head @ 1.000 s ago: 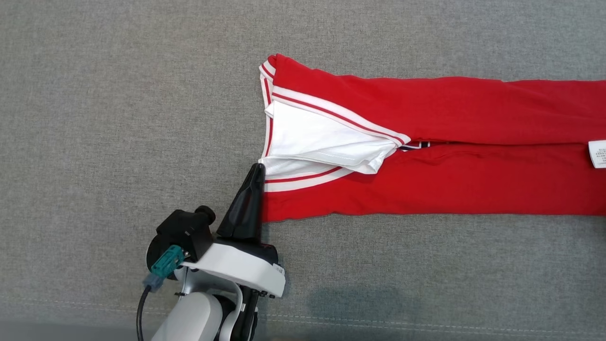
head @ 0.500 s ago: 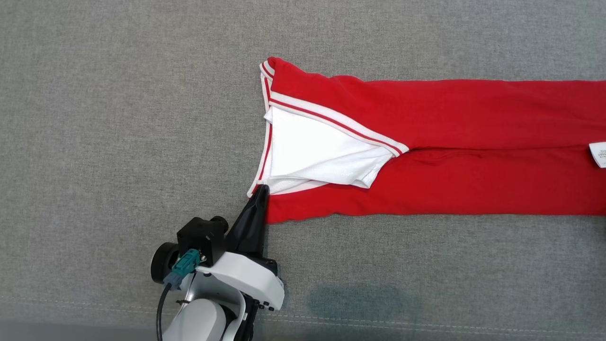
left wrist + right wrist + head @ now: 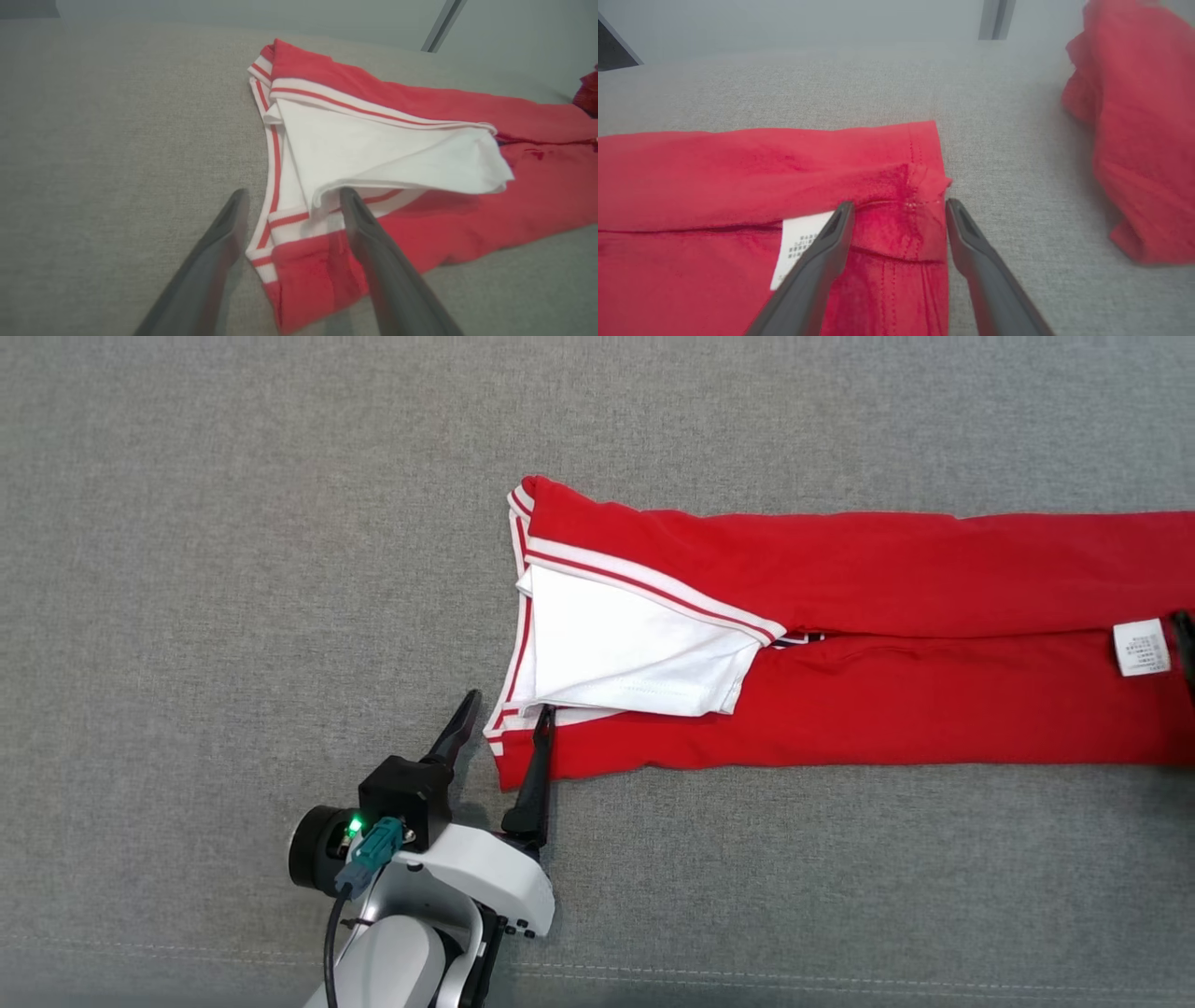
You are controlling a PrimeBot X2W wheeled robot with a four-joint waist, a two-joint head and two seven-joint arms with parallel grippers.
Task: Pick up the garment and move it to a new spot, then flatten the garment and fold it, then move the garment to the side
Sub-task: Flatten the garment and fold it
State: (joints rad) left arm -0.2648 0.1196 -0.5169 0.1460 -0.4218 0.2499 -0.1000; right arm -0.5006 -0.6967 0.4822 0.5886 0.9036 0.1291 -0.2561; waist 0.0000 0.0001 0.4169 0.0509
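The garment (image 3: 887, 569) is red with white, red-striped trim. It lies in a long folded band on the grey surface, with a white panel (image 3: 616, 653) turned out at its left end. My left gripper (image 3: 509, 705) stands open astride the near-left trim corner. In the left wrist view that gripper (image 3: 294, 193) has the striped corner (image 3: 289, 224) lying loose between its spread fingers. In the right wrist view my right gripper (image 3: 900, 204) is open over the garment's (image 3: 738, 177) hemmed end, beside a white label (image 3: 798, 247).
The grey fabric surface (image 3: 233, 569) stretches wide to the left and in front. A seam line (image 3: 840, 975) runs along its near edge. A second bundle of red cloth (image 3: 1134, 140) lies to the right of the hemmed end.
Both grippers have gone from shut to open. The left one drew the trim corner toward the lower left, then let it go. The garment now sits slightly lower and further left in view.
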